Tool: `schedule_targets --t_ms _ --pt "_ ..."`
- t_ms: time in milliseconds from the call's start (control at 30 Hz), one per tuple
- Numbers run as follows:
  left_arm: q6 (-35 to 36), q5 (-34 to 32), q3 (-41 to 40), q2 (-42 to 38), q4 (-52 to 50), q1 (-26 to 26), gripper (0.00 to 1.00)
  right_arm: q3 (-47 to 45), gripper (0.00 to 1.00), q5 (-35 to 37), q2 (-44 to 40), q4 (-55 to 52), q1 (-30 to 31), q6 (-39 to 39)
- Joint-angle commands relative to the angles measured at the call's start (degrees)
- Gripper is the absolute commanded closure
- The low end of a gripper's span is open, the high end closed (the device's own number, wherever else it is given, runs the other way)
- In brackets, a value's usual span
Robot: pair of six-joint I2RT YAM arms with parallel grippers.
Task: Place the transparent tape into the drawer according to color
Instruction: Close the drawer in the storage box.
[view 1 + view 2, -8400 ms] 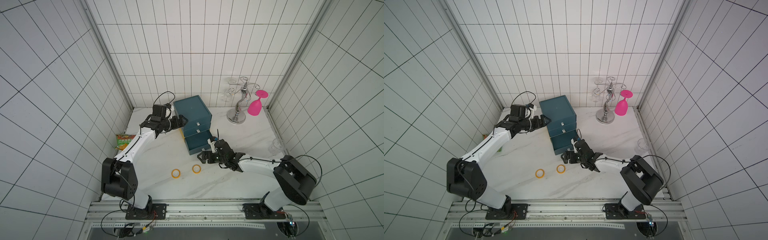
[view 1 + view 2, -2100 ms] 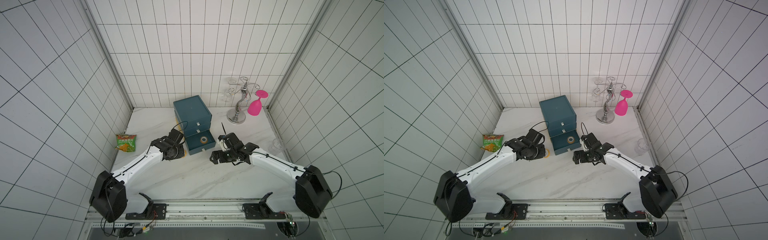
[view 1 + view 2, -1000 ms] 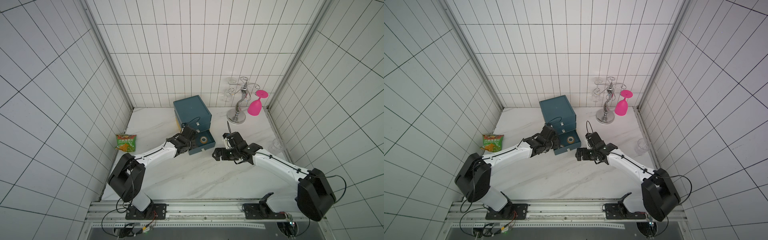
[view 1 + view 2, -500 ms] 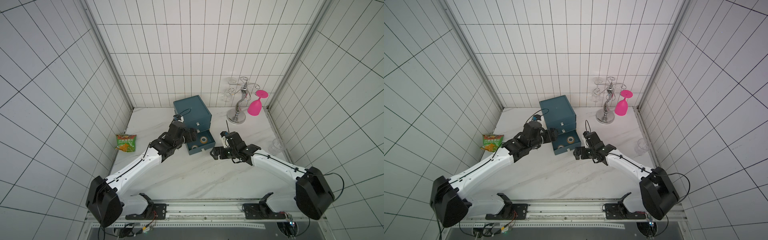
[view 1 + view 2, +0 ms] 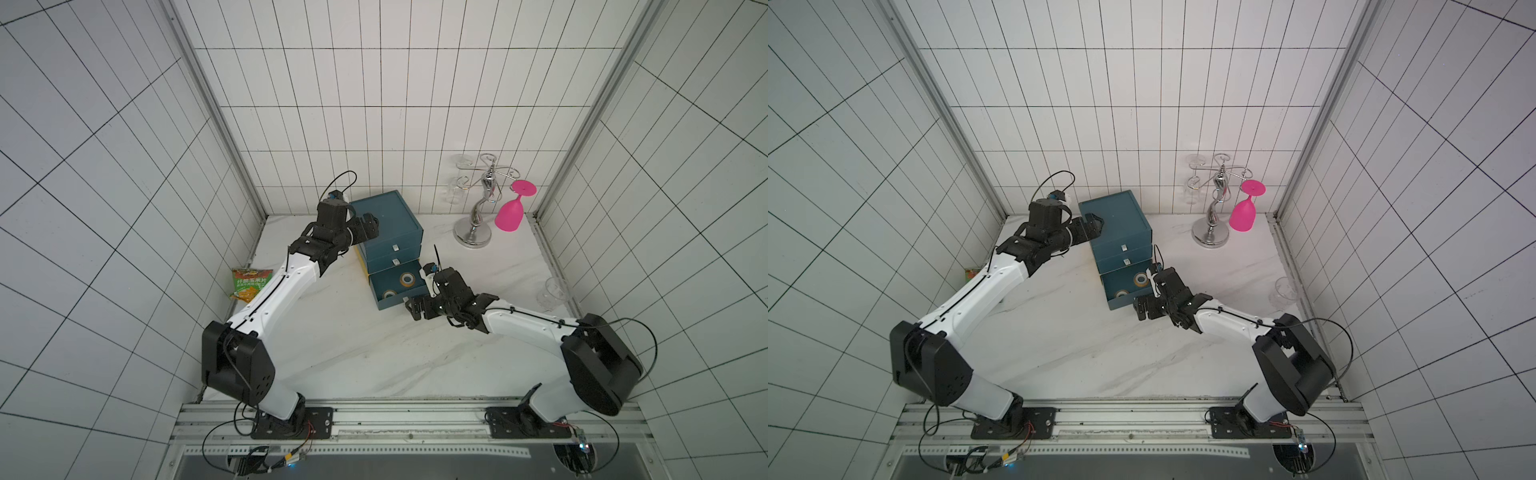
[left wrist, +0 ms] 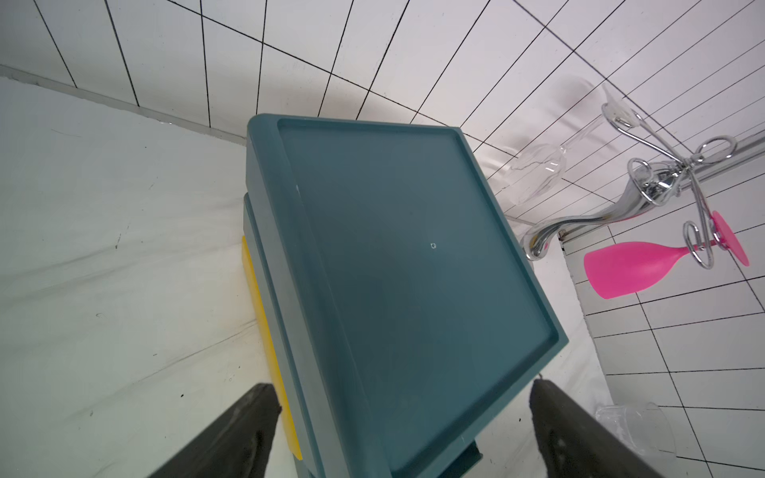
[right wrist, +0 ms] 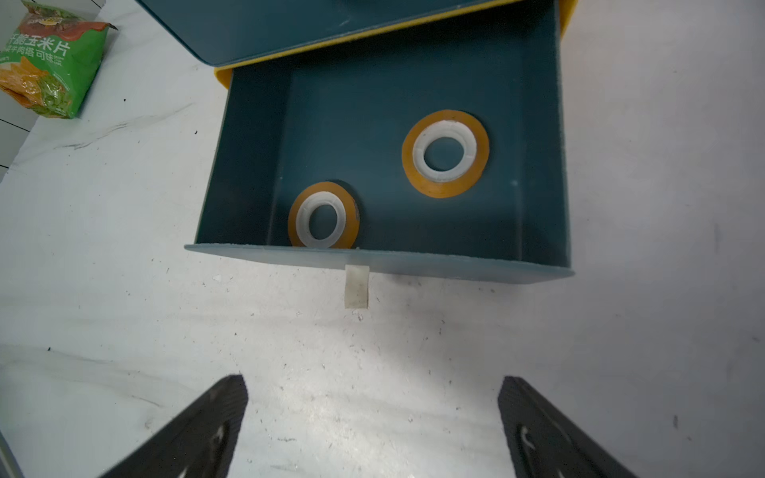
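The dark teal drawer chest point(image 5: 388, 224) point(image 5: 1117, 224) stands at the back of the table, its bottom drawer point(image 7: 538, 165) pulled out. Two orange-yellow rolls of transparent tape lie flat in it: one point(image 7: 445, 153) point(image 5: 406, 279) farther in, the other point(image 7: 323, 215) point(image 5: 389, 294) against the front wall. My left gripper point(image 5: 369, 229) point(image 6: 403, 393) is open at the chest's top left edge, a finger showing past each side of the top. My right gripper point(image 5: 417, 311) point(image 7: 372, 383) is open and empty, low over the table just in front of the drawer's white pull tab point(image 7: 357, 285).
A green snack bag point(image 5: 249, 284) point(image 7: 49, 62) lies at the left wall. A chrome glass stand point(image 5: 482, 208) holding a pink glass point(image 5: 510, 216) and clear glasses is at the back right. A clear glass point(image 5: 552, 293) sits by the right wall.
My left gripper opened over the bottom drawer, then lifted back to the chest's top left edge. A second orange-yellow roll now lies in the drawer. The right gripper shifted slightly before the drawer front.
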Motion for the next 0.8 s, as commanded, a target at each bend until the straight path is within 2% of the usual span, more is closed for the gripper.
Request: schedule_targets --t_ms 0,133,400,600,767 --pt "2.24 2.94 2.93 3.23 -3.12 0.54 0.03 -1.5 0.03 4.0 2.0 6.0 1.66 -1.98" --pt "2.35 2.99 3.15 5.17 -3.87 1.14 0.08 -1.96 0.08 5.43 4.1 9.85 2.75 -1.91" --pt "2.61 4.43 3.41 7.23 -5.53 2.54 0.14 -3.47 0.33 7.65 7.47 15.69 3.79 -0.68" --pt "2.79 6.29 4.0 8.29 -6.73 2.74 0.15 -3.54 0.41 8.77 9.57 19.31 3.87 -0.41" --pt "3.31 7.27 4.95 8.88 -8.02 2.74 0.16 -2.89 0.44 9.98 11.38 22.2 3.87 -0.81"
